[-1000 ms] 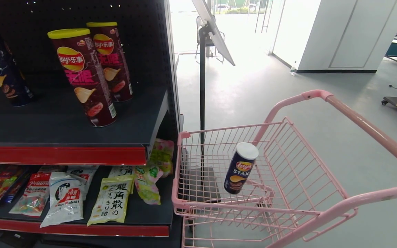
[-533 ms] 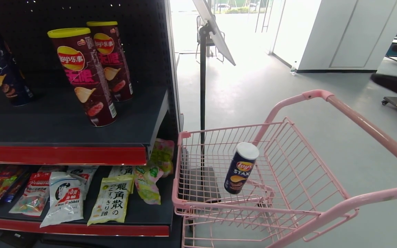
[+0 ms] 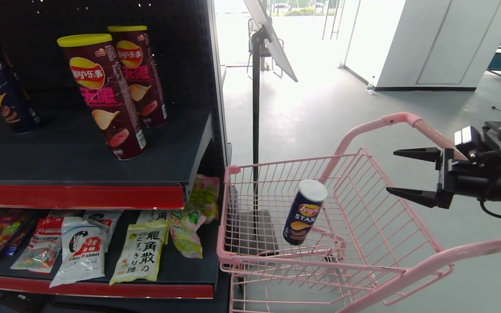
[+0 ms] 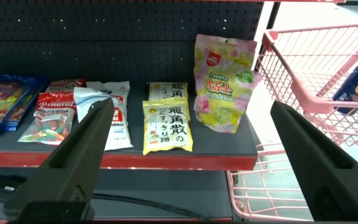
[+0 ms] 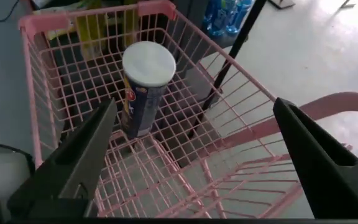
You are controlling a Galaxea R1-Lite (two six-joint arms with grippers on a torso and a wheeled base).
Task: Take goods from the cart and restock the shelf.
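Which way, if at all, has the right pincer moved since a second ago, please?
Yes: the right pincer came in from the right, to beside the cart handle, open.

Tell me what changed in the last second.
The right tool came in from the right, open, and is now beside the handle end of the cart, pointed toward the blue can. It holds nothing. The can stands in the cart as before; goods on the shelf are unmoved.

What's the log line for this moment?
stage: pre-grasp | right gripper: open, by cart, clear of blue can | blue can: standing in cart | left gripper: open, facing lower shelf
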